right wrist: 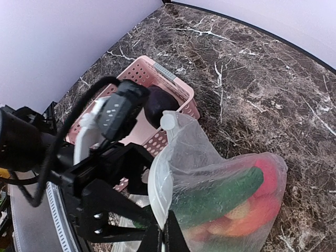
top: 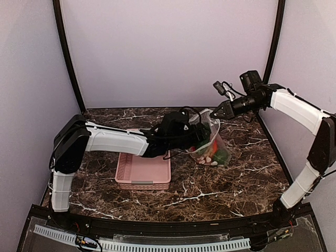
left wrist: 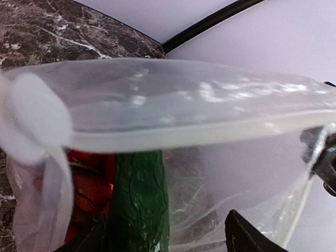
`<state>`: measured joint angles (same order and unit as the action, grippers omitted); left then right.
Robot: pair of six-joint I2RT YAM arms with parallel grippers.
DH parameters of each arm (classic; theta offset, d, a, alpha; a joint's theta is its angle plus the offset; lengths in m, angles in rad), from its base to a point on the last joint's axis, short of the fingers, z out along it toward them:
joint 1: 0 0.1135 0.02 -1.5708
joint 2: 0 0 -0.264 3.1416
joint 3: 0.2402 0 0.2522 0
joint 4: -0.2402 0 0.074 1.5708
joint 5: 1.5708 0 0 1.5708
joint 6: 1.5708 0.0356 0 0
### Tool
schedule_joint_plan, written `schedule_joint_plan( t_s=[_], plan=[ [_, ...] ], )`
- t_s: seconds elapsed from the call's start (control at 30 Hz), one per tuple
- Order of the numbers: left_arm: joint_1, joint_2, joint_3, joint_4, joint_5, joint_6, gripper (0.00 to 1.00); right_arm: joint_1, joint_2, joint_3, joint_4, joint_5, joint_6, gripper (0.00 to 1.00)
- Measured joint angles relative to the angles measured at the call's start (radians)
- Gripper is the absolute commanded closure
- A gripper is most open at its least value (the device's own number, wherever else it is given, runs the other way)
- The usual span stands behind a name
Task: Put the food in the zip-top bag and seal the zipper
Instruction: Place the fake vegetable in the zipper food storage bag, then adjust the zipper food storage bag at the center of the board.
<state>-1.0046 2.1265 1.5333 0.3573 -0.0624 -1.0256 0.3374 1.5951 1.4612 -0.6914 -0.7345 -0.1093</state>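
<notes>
Top external view: right of centre on the worktop point(top: 236, 178), just right of the pink basket point(top: 143, 170), the zip-top bag point(top: 212, 142) is held up, already carrying the cucumber point(right wrist: 220, 194) and red fruits point(right wrist: 268, 178), so most of the loading looks done. The right hand point(top: 213, 112) is pinched closed on the bag's top rim, and the left hand point(left wrist: 168, 239) has its fingers spread wide at the mouth, gripping nothing. The eggplant point(right wrist: 159, 105) lies in the basket and the zipper point(left wrist: 210, 134) looks unpressed, so those two steps appear to remain.
</notes>
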Motion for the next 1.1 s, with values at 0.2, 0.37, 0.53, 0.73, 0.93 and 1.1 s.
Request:
schedule_joint_plan(
  t_s=[0.2,0.37,0.53,0.73,0.93,1.1],
  plan=[
    [-0.015,-0.089,0.011,-0.030,0.051,0.164,0.28,-0.006,-0.006,-0.014,0.012,0.025,-0.008,1.00],
    [-0.015,-0.208,-0.053,-0.035,0.116,0.311,0.33,-0.006,-0.036,-0.034,0.017,0.040,-0.019,1.00],
    [-0.012,-0.333,-0.203,-0.032,0.121,0.416,0.35,-0.006,-0.068,-0.072,0.040,0.052,-0.032,1.00],
    [0.023,-0.340,-0.323,-0.051,0.093,0.397,0.33,-0.006,-0.071,-0.098,0.061,0.054,-0.043,1.00],
    [0.040,-0.247,-0.290,-0.076,0.082,0.355,0.41,-0.006,-0.071,-0.108,0.071,0.038,-0.043,1.00],
    [0.054,-0.177,-0.272,-0.065,0.088,0.295,0.51,-0.006,-0.071,-0.118,0.079,0.026,-0.043,1.00]
  ],
)
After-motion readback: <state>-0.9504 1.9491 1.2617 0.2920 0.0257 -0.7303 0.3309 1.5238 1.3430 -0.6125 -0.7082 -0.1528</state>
